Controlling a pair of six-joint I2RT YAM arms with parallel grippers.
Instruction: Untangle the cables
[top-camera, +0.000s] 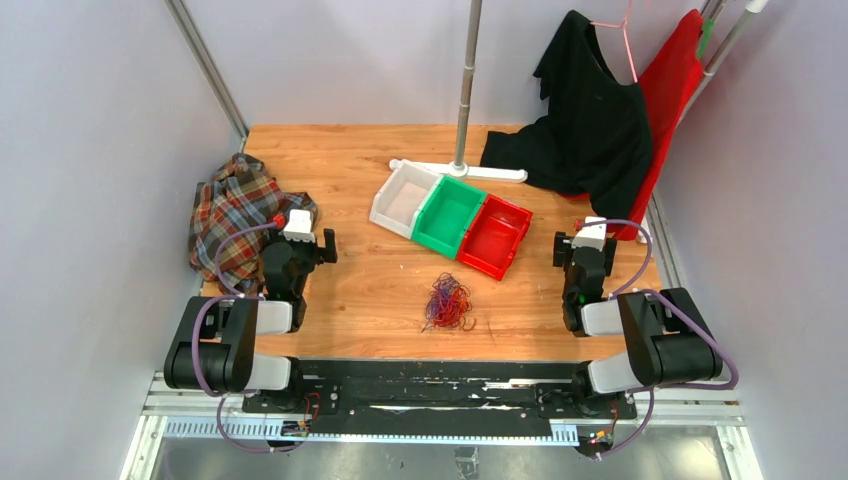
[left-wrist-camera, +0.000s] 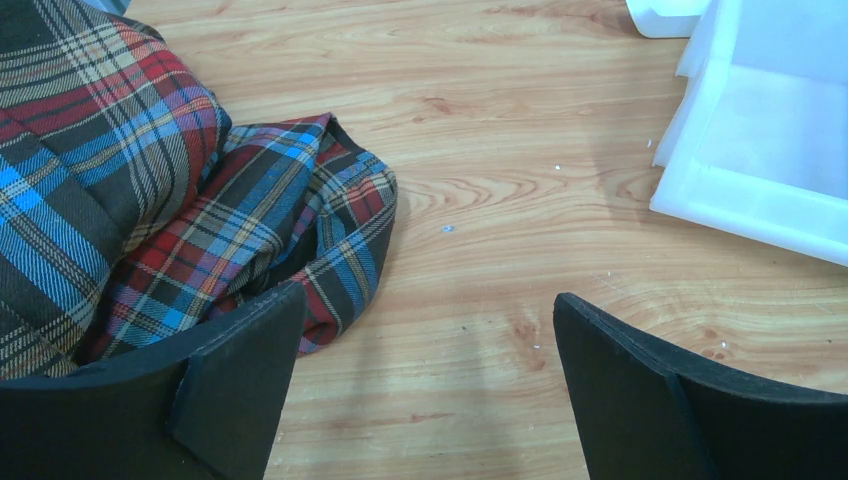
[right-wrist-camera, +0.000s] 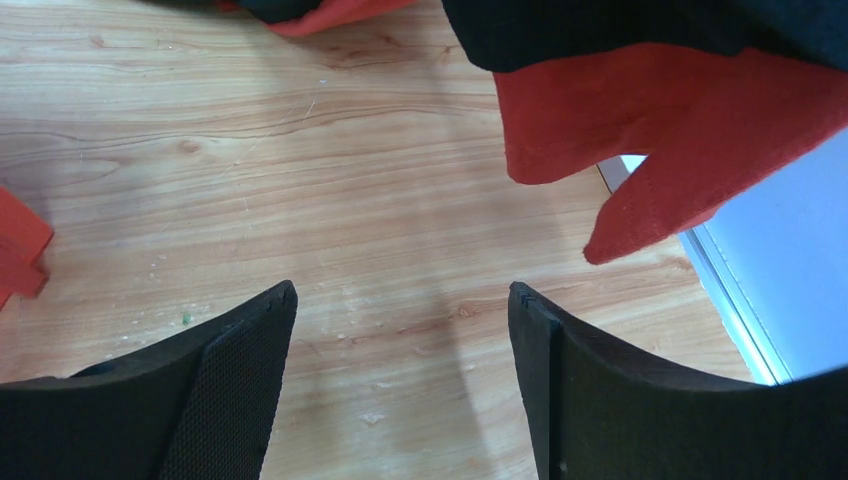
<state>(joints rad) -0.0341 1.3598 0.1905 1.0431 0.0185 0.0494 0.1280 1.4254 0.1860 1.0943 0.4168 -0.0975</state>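
Left wrist view gives you the left end effector spread wide, holding nothing, over bare desk just beside a plaid cloth. Your right end effector is less wide but also empty, near a red garment. Desk is wood, with pale walls around it. The cables lie in a loose clump at the desk's near middle, close to the red bin, slightly longer front to back, with no clear pointing end.
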